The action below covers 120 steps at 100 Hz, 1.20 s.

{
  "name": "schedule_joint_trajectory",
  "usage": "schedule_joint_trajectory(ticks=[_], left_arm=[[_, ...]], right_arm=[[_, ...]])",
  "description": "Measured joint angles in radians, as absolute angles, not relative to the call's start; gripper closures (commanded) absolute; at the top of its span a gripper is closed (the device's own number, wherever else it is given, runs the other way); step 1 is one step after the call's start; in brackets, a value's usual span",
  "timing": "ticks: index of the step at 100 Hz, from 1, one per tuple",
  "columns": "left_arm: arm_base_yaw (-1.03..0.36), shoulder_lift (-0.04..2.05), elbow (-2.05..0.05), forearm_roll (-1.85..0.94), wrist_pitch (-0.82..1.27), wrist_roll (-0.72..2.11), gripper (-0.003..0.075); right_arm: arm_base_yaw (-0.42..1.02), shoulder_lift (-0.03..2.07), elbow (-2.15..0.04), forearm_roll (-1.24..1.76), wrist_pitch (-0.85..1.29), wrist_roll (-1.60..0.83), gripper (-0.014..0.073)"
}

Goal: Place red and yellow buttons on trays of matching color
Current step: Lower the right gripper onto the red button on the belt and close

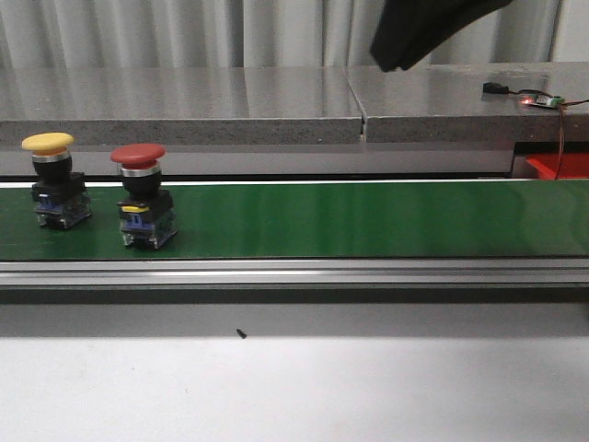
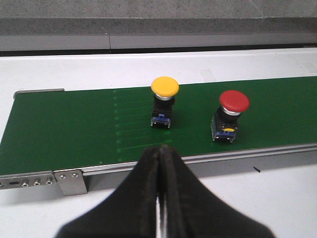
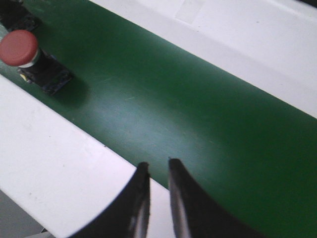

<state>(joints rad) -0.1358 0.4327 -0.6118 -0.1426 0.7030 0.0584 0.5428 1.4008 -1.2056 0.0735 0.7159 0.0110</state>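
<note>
Belt: the green belt (image 1: 368, 221) carries both buttons at its left end, standing upright and apart from each other.
Yellow button: the yellow button (image 1: 53, 180) sits nearest the belt's left end, cap up, untouched; the left wrist view has it straight ahead (image 2: 164, 99).
Red button: the red button (image 1: 143, 193) stands just to its right, also untouched (image 2: 230, 115), and it shows at the edge of the right wrist view (image 3: 25, 54).
Left gripper: the left gripper (image 2: 159, 163) has its fingers pressed together, holding nothing, hovering off the belt's near edge and lined up roughly with the yellow button.
Right gripper: the right gripper (image 3: 154, 173) shows a narrow gap between its fingers, empty, over the belt's near edge and well away from the red button.
Trays: a red tray (image 1: 561, 166) peeks in at far right behind the belt; no yellow tray is in view.
Step in hand: looks like the approach to a first pick, nothing lifted so far.
How to do it well: spread the left fingers before descending, come down over the yellow cap, and close below it on the black body so the rounded cap can't slip out.
Watch for: the neighbouring red button; fingers opened along the belt could clip it.
</note>
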Motion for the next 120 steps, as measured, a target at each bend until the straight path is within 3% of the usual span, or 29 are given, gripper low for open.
schedule_joint_trajectory(ticks=[9, 16, 69, 120], left_arm=[[-0.136, 0.433, -0.612, -0.143, 0.703, 0.058, 0.0739], [-0.136, 0.433, -0.612, -0.143, 0.703, 0.058, 0.0739], [-0.136, 0.433, -0.612, -0.143, 0.703, 0.058, 0.0739], [-0.136, 0.433, -0.612, -0.143, 0.703, 0.058, 0.0739]], right_arm=[[0.579, 1.451, -1.264, 0.074, 0.744, 0.011, 0.0011], [0.608, 1.493, -1.310, 0.074, 0.764, 0.011, -0.0038], [0.732, 1.818, -1.649, 0.072, 1.002, -0.036, -0.0040], [0.750, 1.977, -1.741, 0.066, 0.878, -0.053, -0.0010]])
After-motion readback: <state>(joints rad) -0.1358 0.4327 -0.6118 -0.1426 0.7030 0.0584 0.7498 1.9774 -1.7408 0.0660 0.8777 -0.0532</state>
